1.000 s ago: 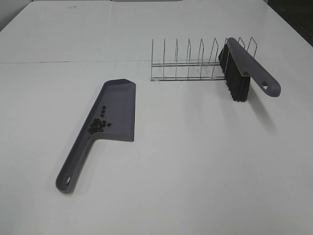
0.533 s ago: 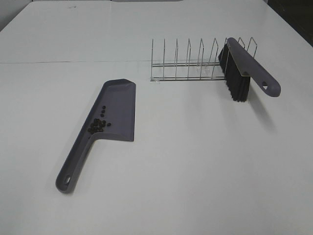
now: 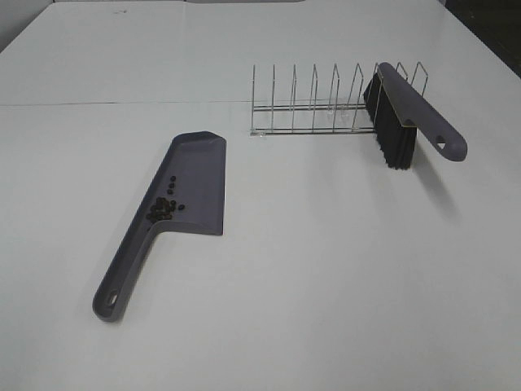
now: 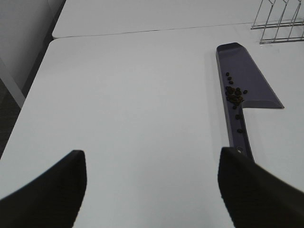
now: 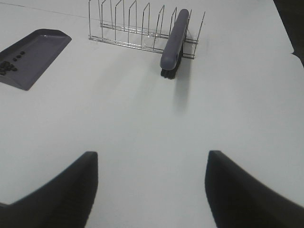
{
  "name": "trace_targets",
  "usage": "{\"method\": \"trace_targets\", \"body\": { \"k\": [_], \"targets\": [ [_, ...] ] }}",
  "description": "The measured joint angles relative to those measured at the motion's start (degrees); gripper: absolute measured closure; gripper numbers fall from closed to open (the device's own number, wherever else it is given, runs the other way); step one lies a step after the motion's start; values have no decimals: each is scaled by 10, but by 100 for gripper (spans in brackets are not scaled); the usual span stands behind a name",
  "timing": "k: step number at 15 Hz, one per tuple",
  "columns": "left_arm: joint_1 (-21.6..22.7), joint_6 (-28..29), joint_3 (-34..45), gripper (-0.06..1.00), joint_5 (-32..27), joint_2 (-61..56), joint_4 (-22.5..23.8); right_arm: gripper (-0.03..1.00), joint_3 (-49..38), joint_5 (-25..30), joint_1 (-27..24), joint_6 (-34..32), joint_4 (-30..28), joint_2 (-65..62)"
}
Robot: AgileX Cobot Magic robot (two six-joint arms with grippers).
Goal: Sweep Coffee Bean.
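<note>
So right now both my arms are off to the side of the overhead shot, none of me shows there. My left gripper (image 4: 152, 183) has its fingers (image 4: 47, 194) spread wide with nothing between them, just hanging above bare white table (image 3: 326, 269). Same deal on my right gripper (image 5: 152, 187): fingers (image 5: 247, 190) wide apart, holding nothing.

The coffee beans (image 3: 162, 208) are all sitting inside the grey-purple dustpan (image 3: 195, 175), left of center in the overhead frame. Most are bunched in a little pile at the near corner of the pan where the handle (image 3: 126, 273) starts, with a few strays trailing up the pan's left wall. From my left wrist camera a couple look like they've rolled onto the handle's channel, kinda small to be sure though. The dustpan lies flat on the table, handle pointing toward the lower left of the overhead frame.

The brush (image 3: 399, 110) is in the upper right, propped at the right end of the wire rack (image 3: 313, 106), bristles (image 3: 392, 134) down, handle sticking out toward the right. It's well apart from the dustpan.
</note>
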State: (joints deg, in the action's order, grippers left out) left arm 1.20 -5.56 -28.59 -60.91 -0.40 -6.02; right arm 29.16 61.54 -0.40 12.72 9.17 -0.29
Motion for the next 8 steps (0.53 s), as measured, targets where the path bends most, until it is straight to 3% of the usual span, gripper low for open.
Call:
{"method": "trace_targets", "body": {
  "k": [8],
  "targets": [
    [0,0,0,23,0,0,0,36,0,0,0,0,0,0]
  ]
}}
